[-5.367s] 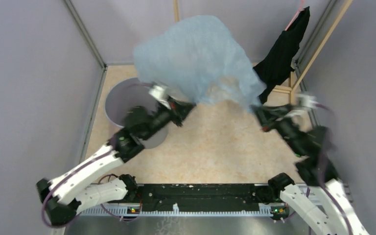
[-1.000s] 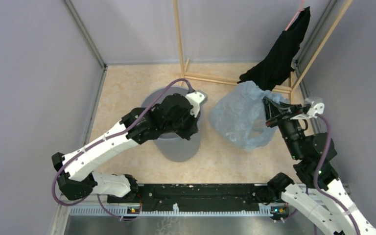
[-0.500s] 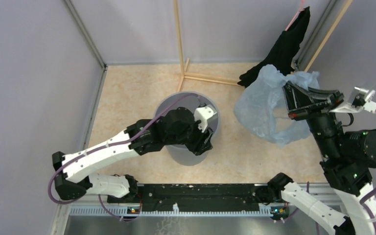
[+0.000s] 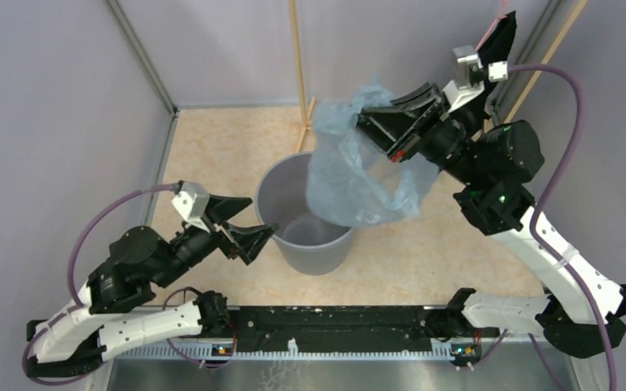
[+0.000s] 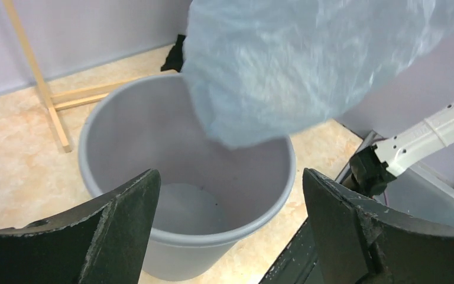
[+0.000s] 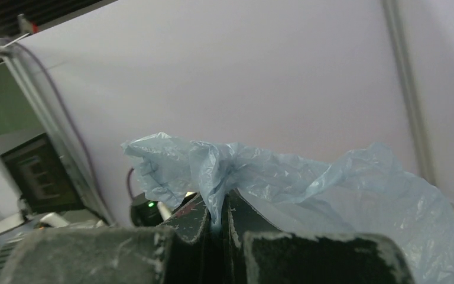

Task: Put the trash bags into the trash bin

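Note:
The grey round trash bin (image 4: 318, 244) stands upright mid-floor; its rim (image 5: 254, 228) and inside show in the left wrist view. The pale-blue trash bag (image 4: 350, 175) hangs in the air over the bin's far right rim, its lower end (image 5: 272, 89) dangling just above the opening. My right gripper (image 4: 375, 126) is raised high and shut on a gathered fold of the bag (image 6: 216, 177). My left gripper (image 4: 244, 220) is wide open and empty, just left of the bin and apart from it, its fingers (image 5: 118, 225) framing the bin.
A black cloth garment (image 4: 501, 37) hangs on a wooden rack (image 4: 297, 73) at the back right. Grey walls close in the floor on the left, back and right. The arms' base rail (image 4: 334, 322) runs along the near edge.
My left gripper let go of the bin, opened wide and drew back to the left. My right arm lifted the bag and swung it left, from beside the bin to above it.

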